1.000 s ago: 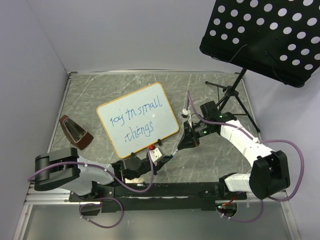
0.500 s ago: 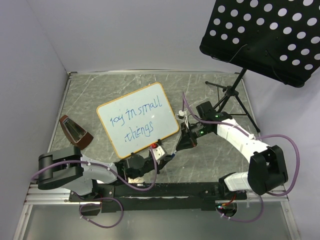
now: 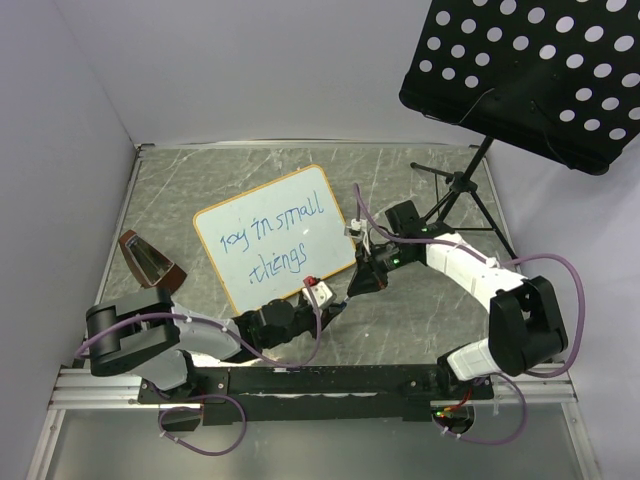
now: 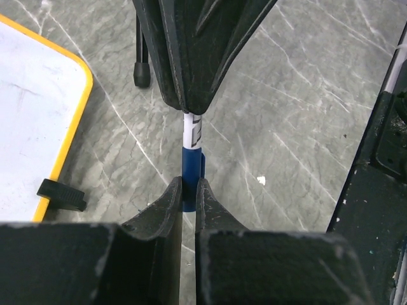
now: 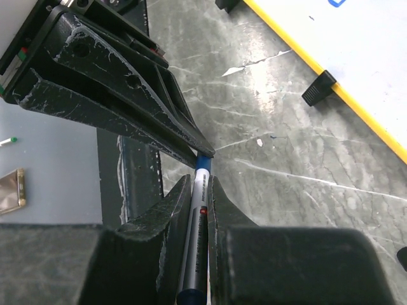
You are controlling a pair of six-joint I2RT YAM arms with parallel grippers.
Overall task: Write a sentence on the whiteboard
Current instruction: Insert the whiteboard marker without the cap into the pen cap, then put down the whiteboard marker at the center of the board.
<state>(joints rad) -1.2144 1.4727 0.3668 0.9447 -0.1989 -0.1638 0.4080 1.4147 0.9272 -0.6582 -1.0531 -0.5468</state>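
Furthest to the left of the whiteboard, a dark brown wedge-shaped block (image 3: 150,265) with a glossy face lies on the grey marbled table (image 3: 200,180), well apart from the frame. The small white rectangular whiteboard (image 3: 275,237), rounded at the corners and edged in thin tan-orange, lies flat and turned at an angle. It carries the sentence (image 3: 283,264) in thin blue handwriting on two lines, "joy in small" above "things". Two black clip feet jut from its near edge. Just off the whiteboard's near-right corner, the left hand (image 4: 189,184) has its two black fingers pressed together on the blue cap (image 4: 191,166) of a slim white-and-grey marker pen (image 5: 194,254). The pen is held clear of the table and does not touch the board. The cap sits against the end of the white barrel; whether it is fully seated I cannot tell. Facing it from the right, nearly tip to tip, the right hand (image 5: 202,184) is clamped on the pen's barrel, so the whiteboard lies just beside both hands, on their far-left side. Furthest right of the whiteboard, a black perforated music-stand panel (image 3: 530,70) hangs tilted on its thin tripod legs (image 3: 460,190).
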